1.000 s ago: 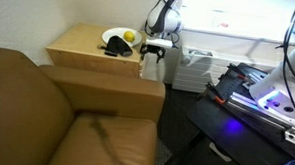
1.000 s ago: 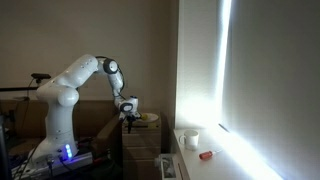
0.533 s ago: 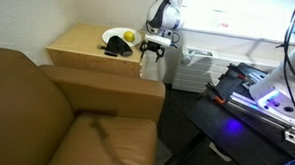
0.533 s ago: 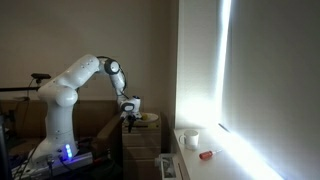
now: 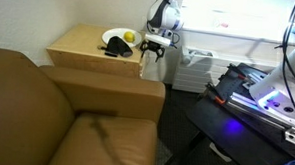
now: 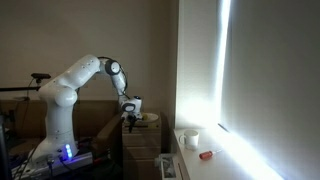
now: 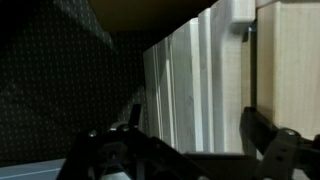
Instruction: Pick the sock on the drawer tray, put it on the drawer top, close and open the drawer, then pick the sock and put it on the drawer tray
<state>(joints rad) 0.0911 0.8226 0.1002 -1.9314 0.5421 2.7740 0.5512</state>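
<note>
In an exterior view the drawer unit's top, upper left of centre, lies bare on its left half; a white plate and the dark sock crowd its right part. The gripper hangs in the narrow gap between that unit's right edge and a white ribbed unit; the sofa armrest bars the lower side. In the wrist view a wood panel stands right of the spread fingers.

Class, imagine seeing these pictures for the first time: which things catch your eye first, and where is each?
A big brown sofa fills the foreground in an exterior view. Behind it, a white robot arm holds its open gripper beside a wooden drawer cabinet. A dark sock lies on the cabinet top by a white plate.
</note>
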